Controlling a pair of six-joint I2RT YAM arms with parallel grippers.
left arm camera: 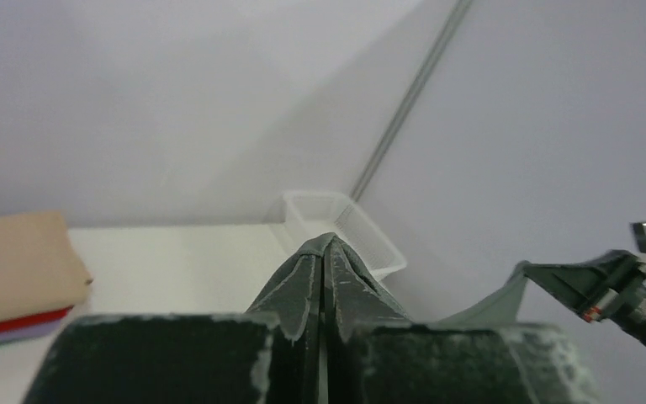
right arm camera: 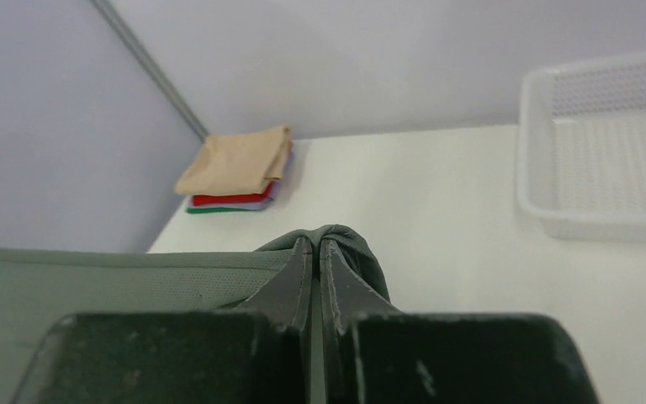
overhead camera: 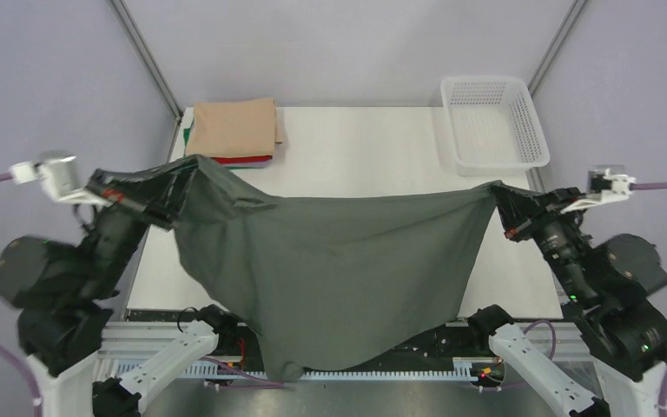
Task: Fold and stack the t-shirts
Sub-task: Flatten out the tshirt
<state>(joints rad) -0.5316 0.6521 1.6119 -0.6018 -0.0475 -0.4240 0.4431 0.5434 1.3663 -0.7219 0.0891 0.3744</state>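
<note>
Above the near half of the table [overhead camera: 356, 148], the grey shirt [overhead camera: 330, 269] hangs spread out, its top edge drawn almost straight between the two arms and its lower edge sagging past the table's near edge between the arm bases. Its left corner is pinched in the closed fingers of the left gripper [overhead camera: 191, 174] and its right corner in the closed fingers of the right gripper [overhead camera: 497, 191], with cloth bunched at both tips. Behind it, a stack of folded shirts [overhead camera: 234, 129], tan on top of red and green, lies at the far left corner, and a white basket [overhead camera: 493, 122] sits at the far right.
</note>
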